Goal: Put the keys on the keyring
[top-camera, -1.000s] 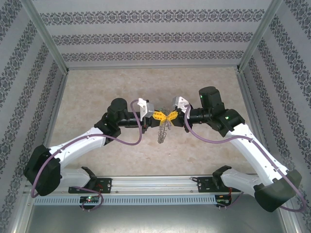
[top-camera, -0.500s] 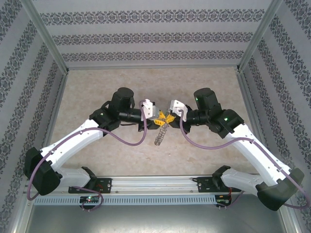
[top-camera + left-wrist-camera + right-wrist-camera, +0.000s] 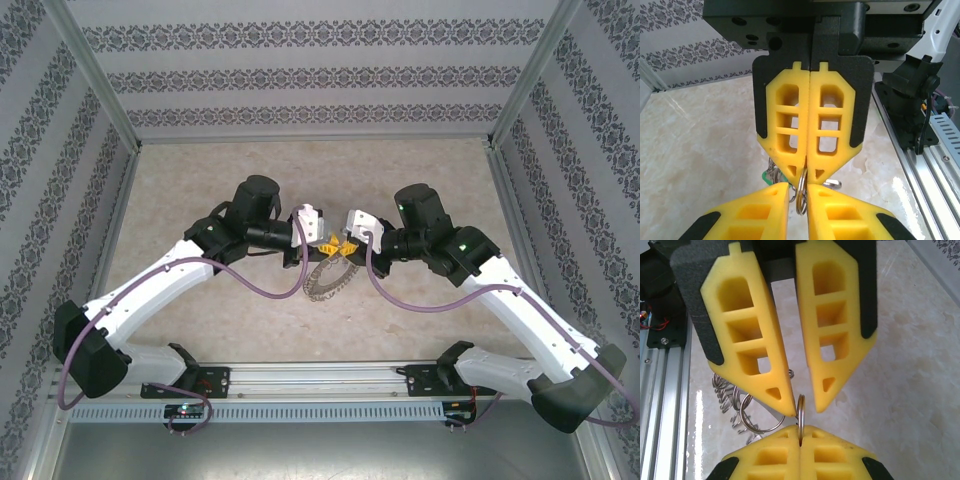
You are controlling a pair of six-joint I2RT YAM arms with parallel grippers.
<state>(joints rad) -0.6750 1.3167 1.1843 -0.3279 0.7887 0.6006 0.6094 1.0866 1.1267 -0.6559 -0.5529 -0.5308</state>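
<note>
Top view: left gripper [image 3: 325, 243] meets right gripper [image 3: 347, 243] tip to tip over table [image 3: 200, 180]. Keyring [image 3: 328, 278] just below right gripper, near side; table contact cannot tell.
Left wrist: left fingers [image 3: 765, 212] slightly apart, straddling top loop.
Right wrist: right gripper clamped on keyring's top loop; other loops dangle beside it.

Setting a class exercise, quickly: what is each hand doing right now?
Left hand: open, straddling the keyring.
Right hand: closed on the keyring.
</note>
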